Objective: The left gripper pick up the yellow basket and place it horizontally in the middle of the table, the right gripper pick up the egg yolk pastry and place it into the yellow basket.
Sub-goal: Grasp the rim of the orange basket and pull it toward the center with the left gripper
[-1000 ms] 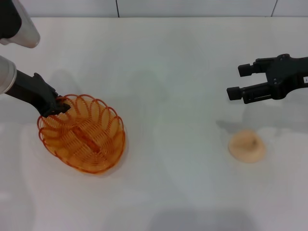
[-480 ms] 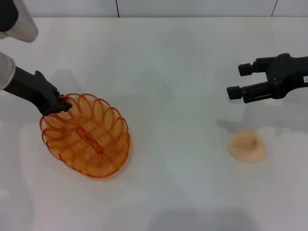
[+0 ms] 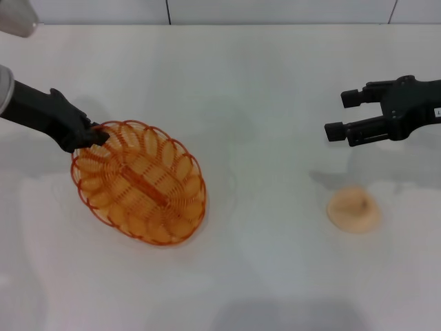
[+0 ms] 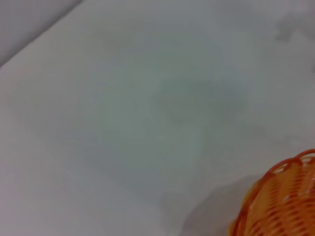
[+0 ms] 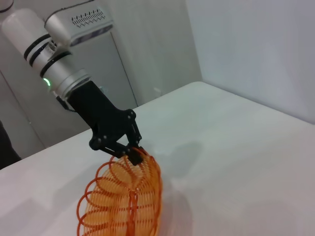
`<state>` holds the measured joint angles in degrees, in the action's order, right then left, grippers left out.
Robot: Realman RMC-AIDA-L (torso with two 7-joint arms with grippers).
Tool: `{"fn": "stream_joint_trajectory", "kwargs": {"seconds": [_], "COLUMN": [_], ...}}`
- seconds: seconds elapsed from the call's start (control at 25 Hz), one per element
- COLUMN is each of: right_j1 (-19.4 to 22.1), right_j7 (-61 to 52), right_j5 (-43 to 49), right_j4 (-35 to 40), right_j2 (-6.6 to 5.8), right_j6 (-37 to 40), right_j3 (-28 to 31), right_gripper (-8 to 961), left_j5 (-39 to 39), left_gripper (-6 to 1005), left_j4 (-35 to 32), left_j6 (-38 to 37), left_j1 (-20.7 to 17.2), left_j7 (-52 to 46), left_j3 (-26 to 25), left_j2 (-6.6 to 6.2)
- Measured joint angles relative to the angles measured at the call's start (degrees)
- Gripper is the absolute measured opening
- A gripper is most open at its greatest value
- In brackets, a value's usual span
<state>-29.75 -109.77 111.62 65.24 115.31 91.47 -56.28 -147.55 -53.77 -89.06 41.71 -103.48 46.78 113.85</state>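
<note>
The yellow basket [image 3: 141, 183] hangs tilted over the left part of the white table [image 3: 262, 103], its long axis running diagonally. My left gripper [image 3: 95, 135] is shut on the basket's far-left rim and holds it up. The right wrist view shows that gripper [image 5: 132, 151] pinching the basket [image 5: 123, 201] by its upper rim. An edge of the basket [image 4: 280, 201] shows in the left wrist view. The egg yolk pastry [image 3: 353, 209] lies on the table at the right. My right gripper [image 3: 342, 114] is open and empty, hovering behind and above the pastry.
A wall with tile seams [image 3: 167, 10] runs along the table's far edge. In the right wrist view the left arm's silver-white segment with its green light [image 5: 47, 81] stands before grey panels.
My left gripper has carried the basket to the right and a little away from me, toward the table's middle. The basket has turned slightly. The right gripper and the pastry have not moved.
</note>
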Motion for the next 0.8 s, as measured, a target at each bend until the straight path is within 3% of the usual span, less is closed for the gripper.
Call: {"fn": "stream_joint_trajectory", "kwargs": {"seconds": [0.8], "right_j1": [-0.8], "right_j7": [-0.1], "right_j5": [0.0], "right_j4": [0.0], "right_j2": [-0.35], "right_j6": [0.1], "right_j3": [0.3], "right_gripper": [861], "left_j5": [3.5], "left_gripper": [76], "left_j4": [-2.2], "left_j6": [-3.3], "left_j1": [-0.4], "left_j7": [-11.1], "left_j3": [-2.1], "left_j2": [0.65]}}
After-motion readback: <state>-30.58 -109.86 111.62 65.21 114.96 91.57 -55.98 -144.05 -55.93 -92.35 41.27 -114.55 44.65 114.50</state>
